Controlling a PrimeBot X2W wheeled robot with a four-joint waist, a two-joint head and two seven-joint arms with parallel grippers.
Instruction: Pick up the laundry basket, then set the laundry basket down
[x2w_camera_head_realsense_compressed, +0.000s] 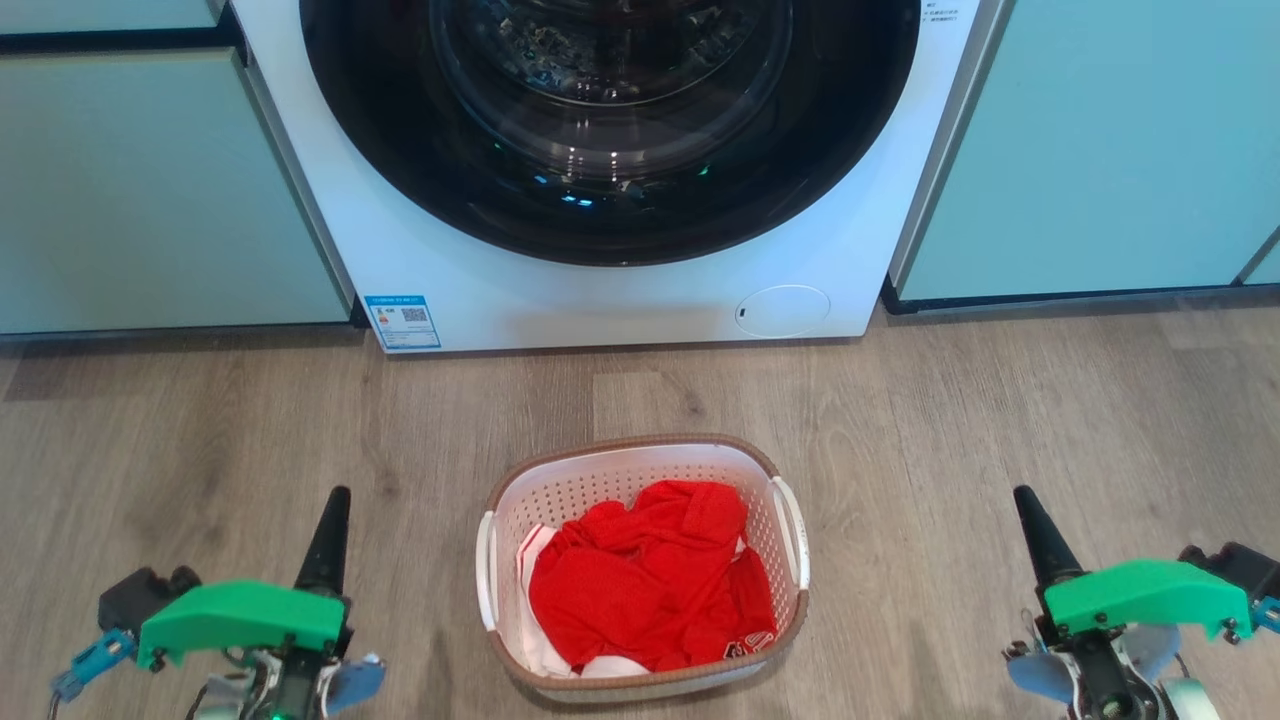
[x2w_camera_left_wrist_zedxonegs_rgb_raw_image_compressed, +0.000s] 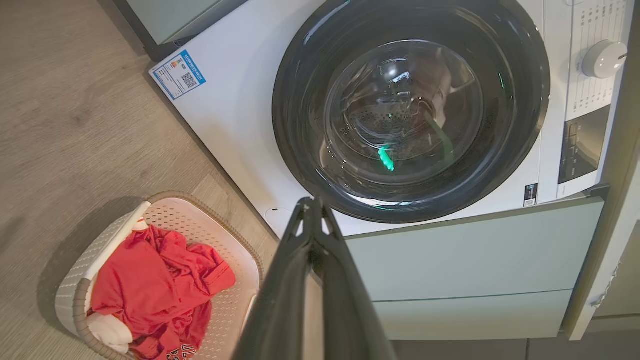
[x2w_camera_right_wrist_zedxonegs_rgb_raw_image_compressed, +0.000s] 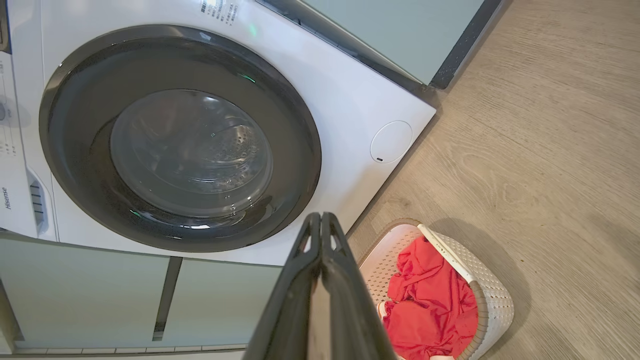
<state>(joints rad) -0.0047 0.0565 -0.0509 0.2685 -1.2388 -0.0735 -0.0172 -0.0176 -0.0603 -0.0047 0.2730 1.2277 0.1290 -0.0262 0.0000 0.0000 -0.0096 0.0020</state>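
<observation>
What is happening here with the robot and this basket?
Nothing is held yet. The laundry basket, with red clothes inside, stands on the floor before the washing machine, whose door is closed. The left gripper and the right gripper are at its two sides, both shut, apart from it.

The left gripper (x2w_camera_head_realsense_compressed: 338, 497) sits at about 7 o'clock in the head view. Its two dark fingers are pressed together into one spike pointing to 12 o'clock, with the left green wrist cover (x2w_camera_head_realsense_compressed: 240, 615) across its base. The right gripper (x2w_camera_head_realsense_compressed: 1022, 493) mirrors it at about 5 o'clock, fingers likewise closed on nothing and leaning toward 11 o'clock above the right green wrist cover (x2w_camera_head_realsense_compressed: 1145, 595). In each wrist view the fingers rise from 6 o'clock, tips touching.
</observation>
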